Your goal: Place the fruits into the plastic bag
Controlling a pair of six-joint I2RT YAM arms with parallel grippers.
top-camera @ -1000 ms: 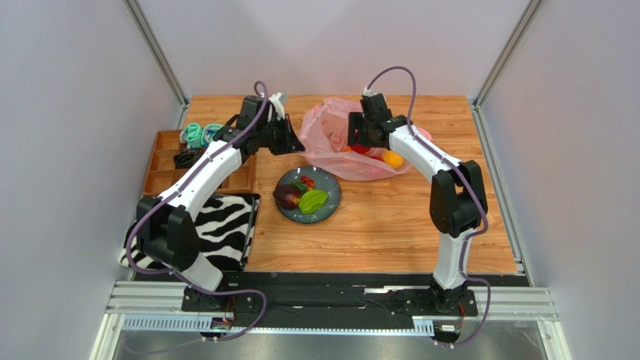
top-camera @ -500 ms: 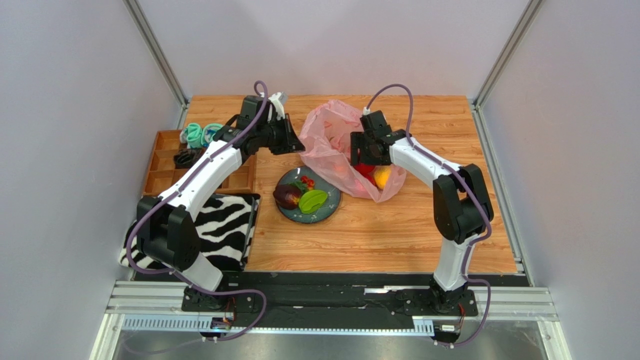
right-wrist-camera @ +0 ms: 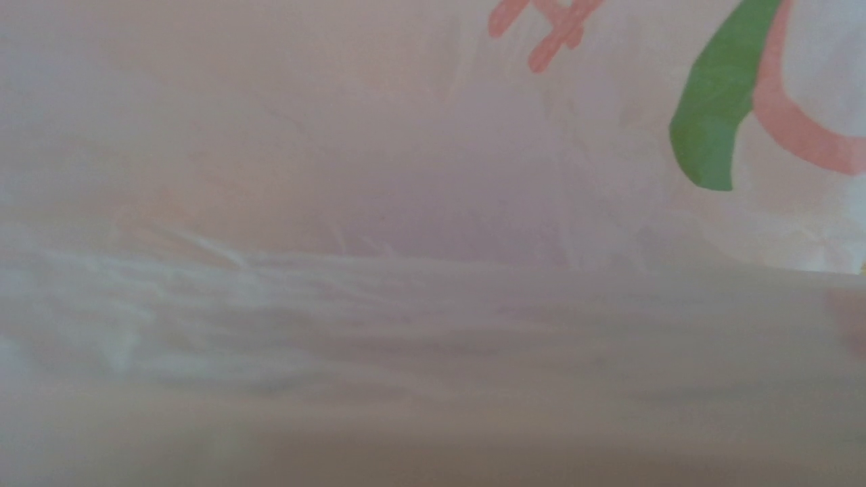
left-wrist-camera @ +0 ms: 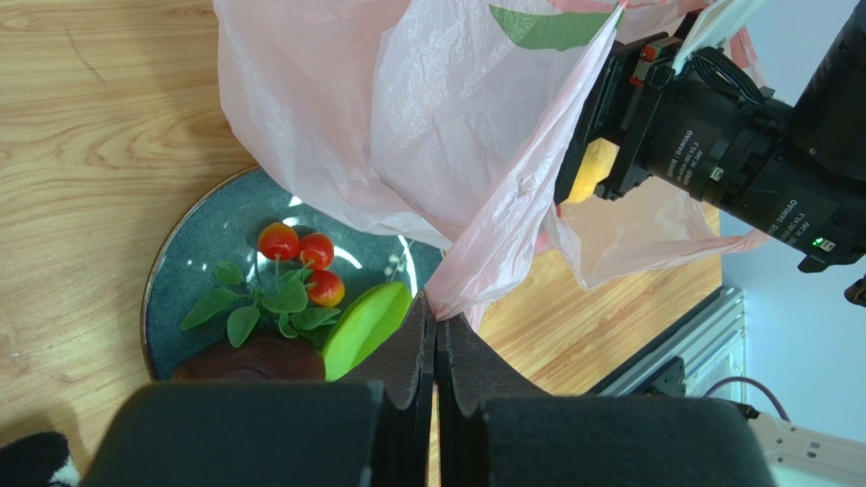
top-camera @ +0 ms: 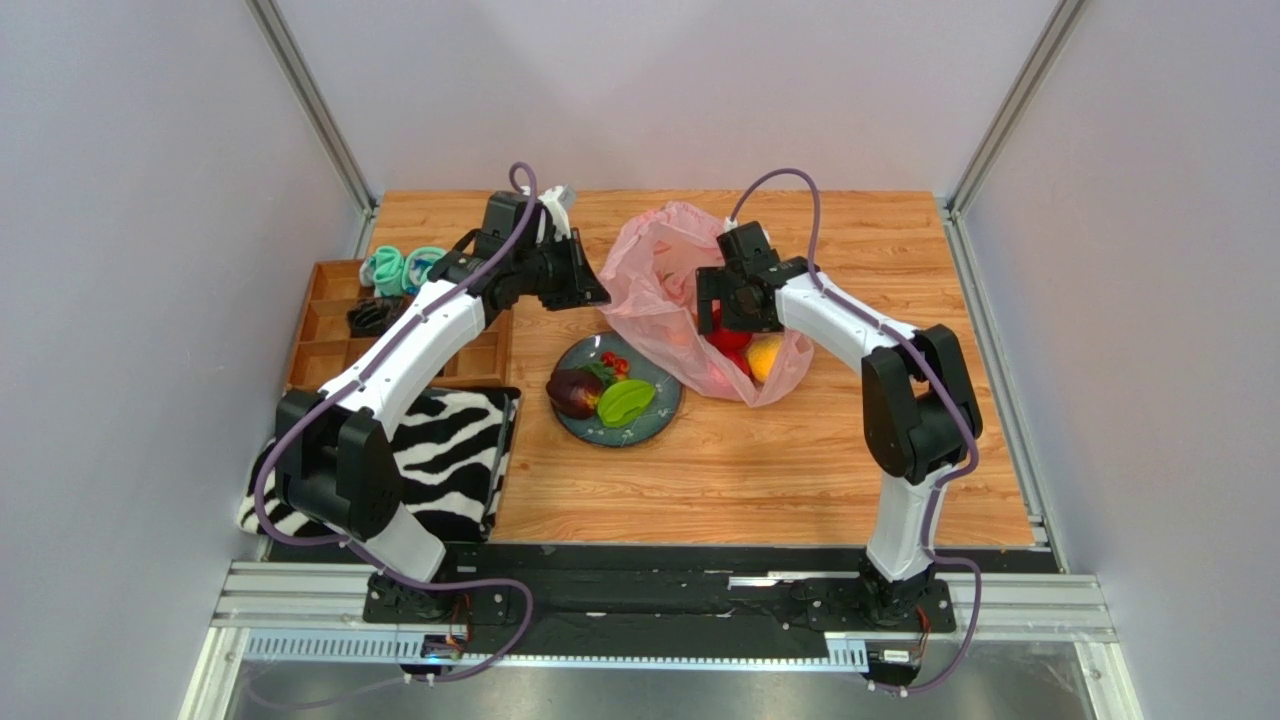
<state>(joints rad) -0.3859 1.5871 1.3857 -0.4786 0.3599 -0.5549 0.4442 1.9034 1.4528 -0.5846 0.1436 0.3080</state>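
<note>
The bag [left-wrist-camera: 335,112] is looking like thin, translucent pink plastic film, crinkling and catching a soft sheen. The table [top-camera: 781,450] is showing grained wood with a satin finish. The plate [left-wrist-camera: 193,254] is gleaming, perhaps glazed ceramic. The berries [left-wrist-camera: 317,251] are shining like glossy plastic; the green fruit [left-wrist-camera: 366,325] is looking smooth and matt. The pads [left-wrist-camera: 407,355] of the left gripper [left-wrist-camera: 437,323] are appearing dull, dark and faintly rough. The striped cloth [top-camera: 451,450] is looking soft and matt.

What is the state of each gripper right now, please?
Left gripper: closed, pinching an edge of the plastic bag.
Right gripper: wide open, inside the mouth of the bag.
</note>
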